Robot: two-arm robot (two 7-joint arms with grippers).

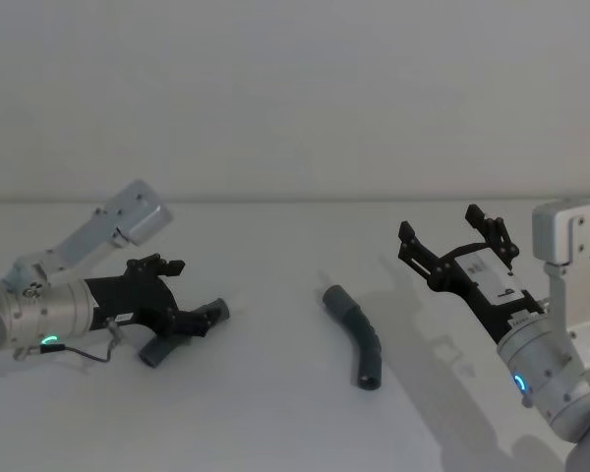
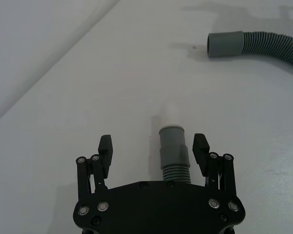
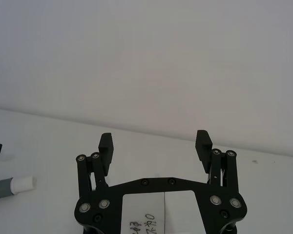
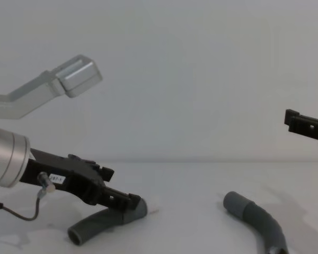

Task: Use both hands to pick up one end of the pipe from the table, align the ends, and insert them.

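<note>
cuff [image 2: 172,141] smooth, white-tipped, between wide left gripper [image 2: 153,142] fingers | right gripper [image 3: 155,141] fingers wide

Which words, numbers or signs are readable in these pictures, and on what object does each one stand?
White label on the right gripper: dark handwritten marks, cut off at the picture's edge, not readable.
Small white tag on the left gripper: tiny dark marks, too small to read.
Nothing else bears writing that I can make out.
</note>
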